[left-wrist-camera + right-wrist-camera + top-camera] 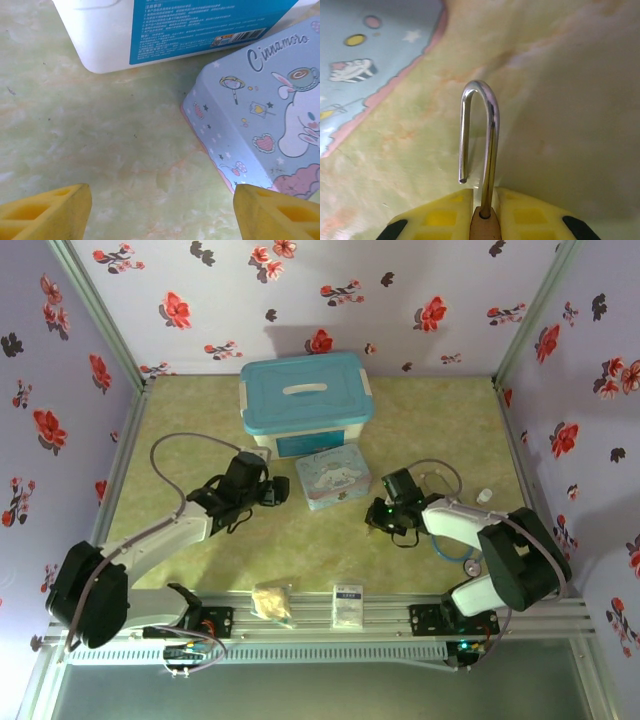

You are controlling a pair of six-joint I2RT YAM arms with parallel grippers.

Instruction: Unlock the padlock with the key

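1. Right claw [484, 202] is clamped on the brass body of the padlock [490, 160], held over the counter [560, 100] at 4 o'clock from the Cinnamoroll tin [333, 480].
2. The shackle [480, 86] points to 12 o'clock in the wrist view. Its short leg ends free, so it reads as sprung.
3. Left claw [162, 215] has its fingers wide apart with nothing between them, at 9 o'clock from the tin.
4. Handling, as a judgement: the padlock is light, stiff, smooth metal and likely slippery. Grip the body's flat faces — the thin shackle would swivel.
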